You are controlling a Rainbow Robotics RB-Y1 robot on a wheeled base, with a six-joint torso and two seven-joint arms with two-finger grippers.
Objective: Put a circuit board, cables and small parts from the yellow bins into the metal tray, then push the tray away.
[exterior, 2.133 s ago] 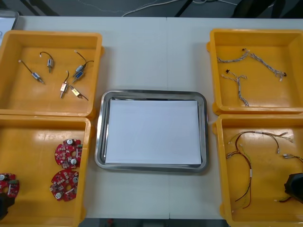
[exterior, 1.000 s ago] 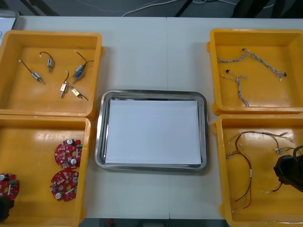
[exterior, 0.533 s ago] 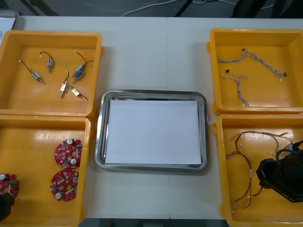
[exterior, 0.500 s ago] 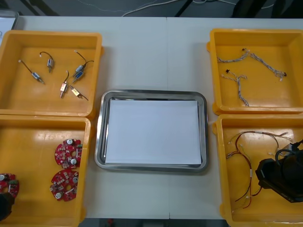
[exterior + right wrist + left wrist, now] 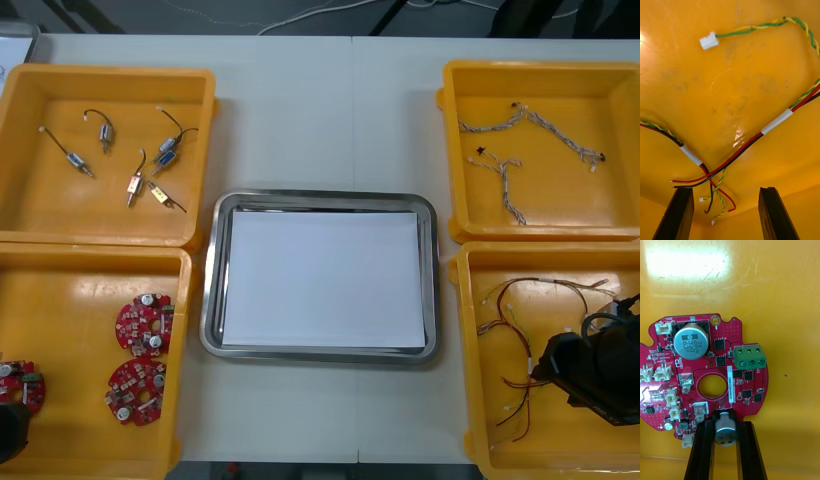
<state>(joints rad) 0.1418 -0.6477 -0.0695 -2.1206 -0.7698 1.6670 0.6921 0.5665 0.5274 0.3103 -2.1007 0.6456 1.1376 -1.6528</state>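
Note:
In the left wrist view my left gripper (image 5: 725, 426) is shut on the silver capacitor at the edge of a round red circuit board (image 5: 707, 375) lying on the orange bin floor. From the front, that board (image 5: 18, 382) lies at the near left bin's left edge, with the left gripper (image 5: 8, 430) just below it. My right gripper (image 5: 550, 368) hangs in the near right bin, open. Its fingers (image 5: 677, 213) stand wide apart over crossing red and black cables (image 5: 733, 153). The metal tray (image 5: 212, 300), white inside, sits in the middle between the bins.
Two more red boards (image 5: 145, 325) (image 5: 135, 392) lie in the near left bin. Several small metal parts (image 5: 135, 170) are in the far left bin, and twisted blue and white cables (image 5: 520, 150) in the far right bin. A green and yellow cable with a white plug (image 5: 709, 40) lies ahead of the right fingers.
The left fingers have closed on the board's capacitor. The right gripper has moved left across its bin over the cables, and its fingers have opened wide.

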